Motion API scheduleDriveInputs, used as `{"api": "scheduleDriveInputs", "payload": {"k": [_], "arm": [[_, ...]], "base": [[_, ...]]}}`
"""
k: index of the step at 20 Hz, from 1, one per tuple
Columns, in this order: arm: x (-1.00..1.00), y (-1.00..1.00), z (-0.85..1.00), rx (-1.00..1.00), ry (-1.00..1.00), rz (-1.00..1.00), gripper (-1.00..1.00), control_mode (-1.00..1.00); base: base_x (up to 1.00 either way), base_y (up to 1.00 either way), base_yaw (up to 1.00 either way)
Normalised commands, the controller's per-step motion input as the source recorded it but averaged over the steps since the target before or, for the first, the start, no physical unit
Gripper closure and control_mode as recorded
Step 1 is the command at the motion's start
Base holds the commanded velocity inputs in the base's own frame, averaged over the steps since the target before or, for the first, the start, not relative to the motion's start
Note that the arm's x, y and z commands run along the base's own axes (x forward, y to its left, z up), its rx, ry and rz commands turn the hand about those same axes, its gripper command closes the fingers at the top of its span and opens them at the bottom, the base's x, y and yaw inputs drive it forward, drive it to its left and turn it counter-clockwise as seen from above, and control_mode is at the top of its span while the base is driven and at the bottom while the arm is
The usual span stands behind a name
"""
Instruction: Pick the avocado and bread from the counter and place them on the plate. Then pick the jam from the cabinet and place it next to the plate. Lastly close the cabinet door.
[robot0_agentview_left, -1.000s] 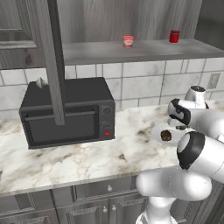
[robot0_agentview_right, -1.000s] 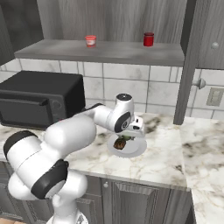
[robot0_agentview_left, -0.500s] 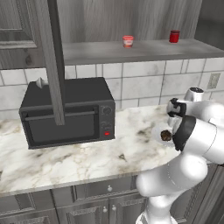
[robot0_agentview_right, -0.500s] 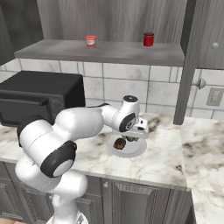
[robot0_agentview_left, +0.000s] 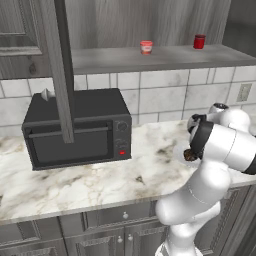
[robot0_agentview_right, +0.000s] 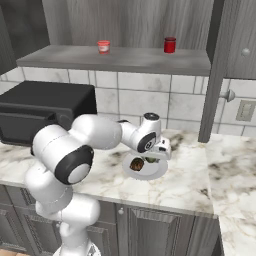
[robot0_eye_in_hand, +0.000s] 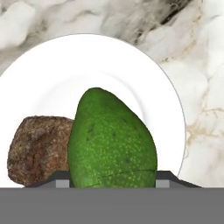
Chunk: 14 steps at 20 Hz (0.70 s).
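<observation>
Holding the avocado (robot0_eye_in_hand: 113, 142) low over the plate (robot0_eye_in_hand: 131, 61), the gripper (robot0_agentview_right: 159, 152) has its fingers clamped on the fruit. Bread (robot0_eye_in_hand: 38, 148) already lies on the plate, touching the avocado, so release seems next. The jam (robot0_agentview_left: 146, 47) waits on the cabinet shelf (robot0_agentview_left: 165, 57), door (robot0_agentview_left: 59, 70) open.

A black microwave (robot0_agentview_left: 80, 129) sits below a darker all-red jar (robot0_agentview_left: 199, 41) and far to the left of a wall outlet (robot0_agentview_right: 246, 110).

Counter (robot0_agentview_right: 190, 180) w/ plate (robot0_agentview_right: 152, 172), microwave (robot0_agentview_left: 80, 130)
</observation>
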Motion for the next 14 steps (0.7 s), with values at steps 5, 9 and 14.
{"api": "scheduleDriveInputs", "payload": {"k": [5,9,14], "arm": [[0.12,-0.05,-0.23,0.0,0.0,0.0,1.0,-1.0],[0.02,-0.05,-0.21,0.0,0.0,-0.02,1.0,-1.0],[0.0,-0.02,-0.21,0.0,0.0,-0.03,1.0,-1.0]], "base": [[0.0,0.0,0.0],[0.0,0.0,0.0],[0.0,0.0,0.0]]}}
